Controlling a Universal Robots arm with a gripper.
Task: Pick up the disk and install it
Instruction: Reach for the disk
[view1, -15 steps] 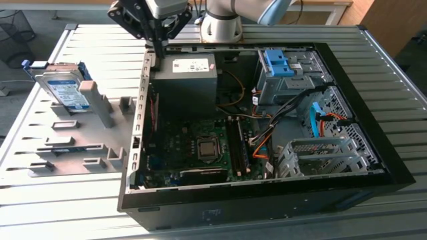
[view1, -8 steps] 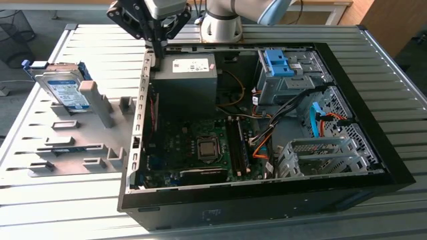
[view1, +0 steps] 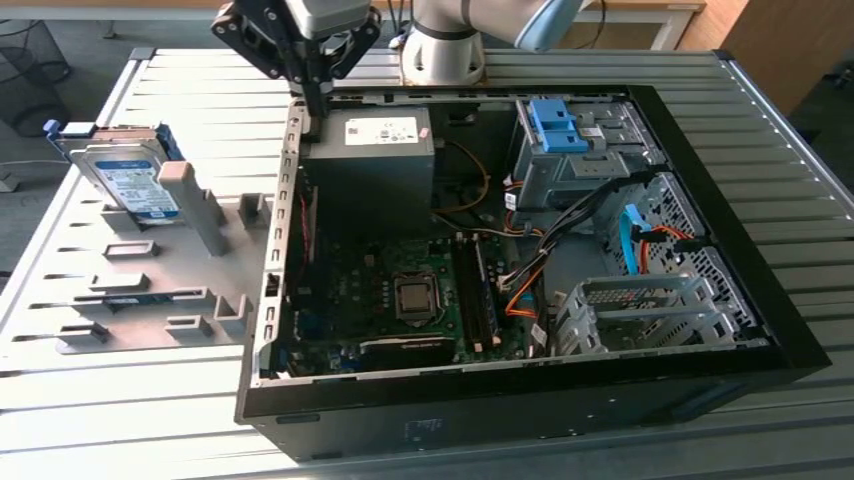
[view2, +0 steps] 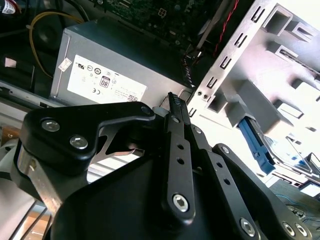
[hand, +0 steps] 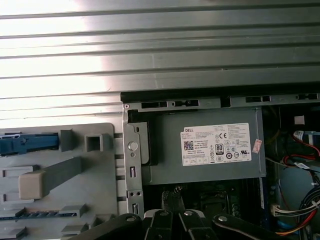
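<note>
A: Jaws?
B: Narrow, empty, just above the power supply corner.
A: The disk?
B: Upright in the grey rack, well apart from jaws, outside the case. Step: approach, pickup unstarted; likely needs jaws opened.

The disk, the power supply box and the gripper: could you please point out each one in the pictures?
disk (view1: 138, 188), exterior view, on its white-and-blue label.
power supply box (hand: 169, 150), first wrist view, on its grey face beside the sticker.
gripper (view1: 315, 120), exterior view, at its shut fingertips.
</note>
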